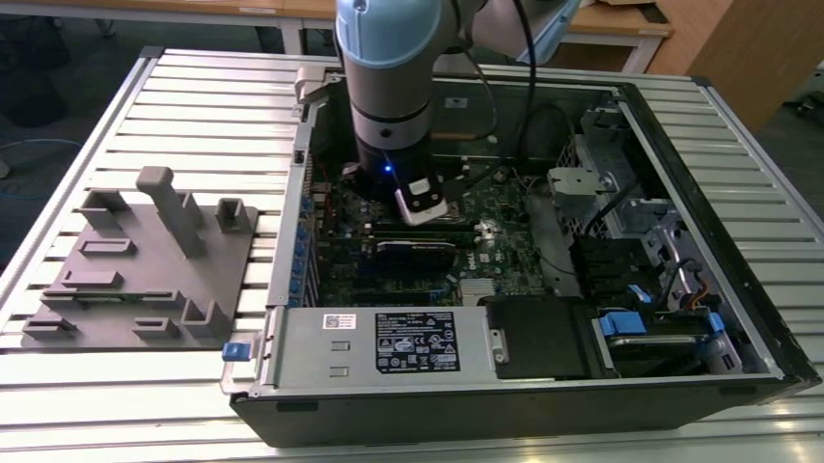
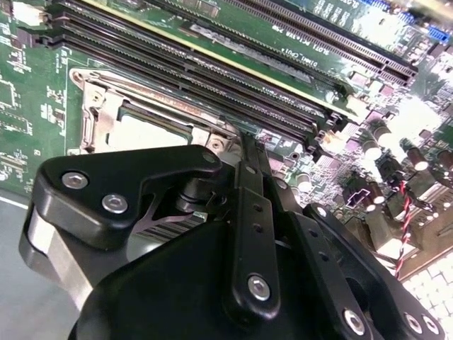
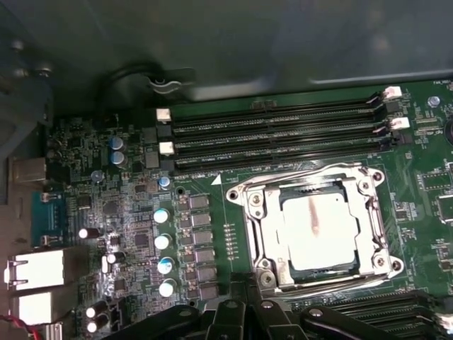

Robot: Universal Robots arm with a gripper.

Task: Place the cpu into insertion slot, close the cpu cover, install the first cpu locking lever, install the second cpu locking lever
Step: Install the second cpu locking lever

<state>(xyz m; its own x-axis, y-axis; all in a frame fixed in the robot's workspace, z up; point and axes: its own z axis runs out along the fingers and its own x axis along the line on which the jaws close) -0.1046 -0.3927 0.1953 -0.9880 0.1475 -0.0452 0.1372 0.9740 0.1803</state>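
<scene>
Motherboard (image 3: 141, 212) lies flat inside the open computer case (image 1: 721, 318). On it, the cover (image 3: 249, 212) frames the cpu (image 3: 318, 230), seated in the slot. The gripper (image 3: 244, 319) hovers just beside one cover edge; its jaws are shut on nothing.

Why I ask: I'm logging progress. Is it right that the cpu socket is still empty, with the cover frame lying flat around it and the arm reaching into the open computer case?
Not quite: the socket is not empty. In the first wrist view the cpu sits in the insertion slot, its silvery top showing through the window of the cpu cover, which lies flat around it. The arm does reach into the open computer case.
</scene>
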